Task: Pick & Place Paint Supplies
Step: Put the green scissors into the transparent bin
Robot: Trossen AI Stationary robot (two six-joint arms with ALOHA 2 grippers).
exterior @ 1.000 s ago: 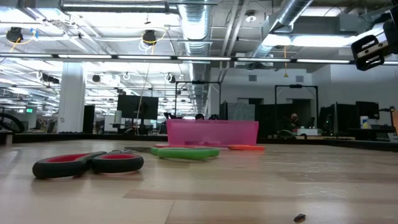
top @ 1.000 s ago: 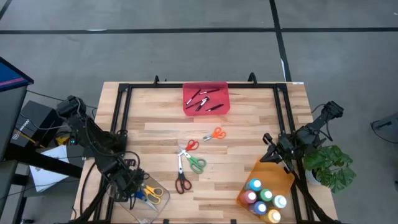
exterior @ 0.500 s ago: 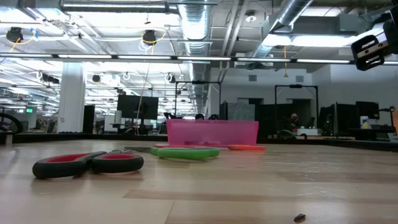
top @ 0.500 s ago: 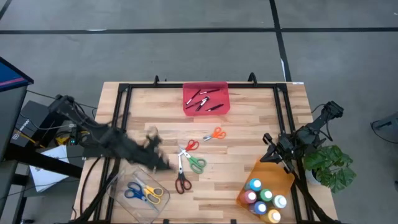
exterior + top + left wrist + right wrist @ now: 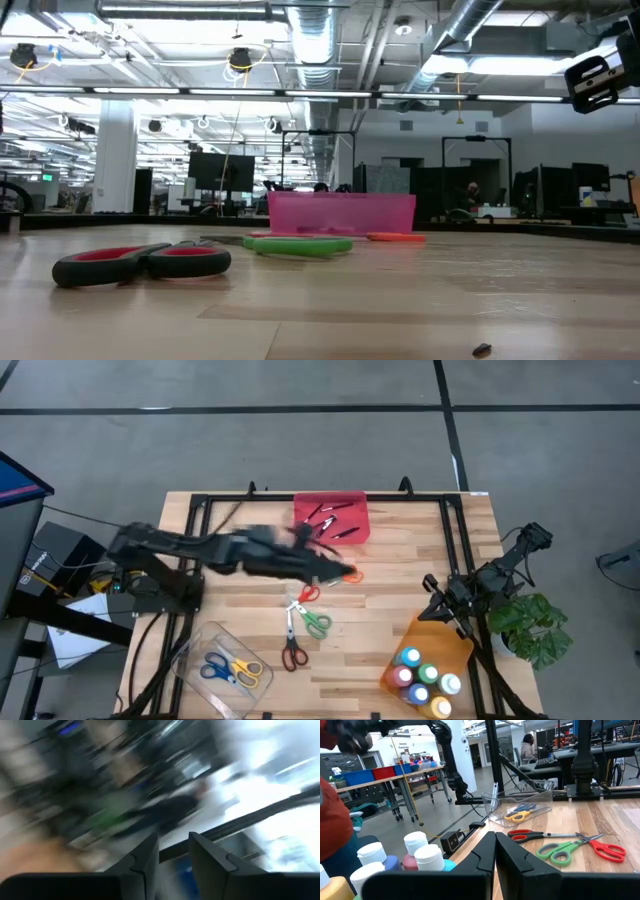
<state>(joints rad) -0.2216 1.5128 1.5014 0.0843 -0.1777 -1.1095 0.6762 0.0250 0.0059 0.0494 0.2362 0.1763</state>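
L gripper (image 5: pixel 335 572) stretched over table centre, at orange scissors (image 5: pixel 349 575); fingers (image 5: pixel 150 857) narrowly apart, nothing seen between. R gripper (image 5: pixel 495 851) closed, empty, beside paint bottles (image 5: pixel 424 680) in orange tray (image 5: pixel 432 636)

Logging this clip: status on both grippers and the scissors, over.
Left gripper reaching over the orange scissors, nothing visibly held. Right gripper shut, parked beside the paint bottles. Four scissors loose mid-table, two in the clear tray. Nothing in the way.

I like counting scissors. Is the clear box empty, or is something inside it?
Not empty. In the high view the clear box holds two pairs of scissors: a blue-handled pair and a yellow-handled pair.
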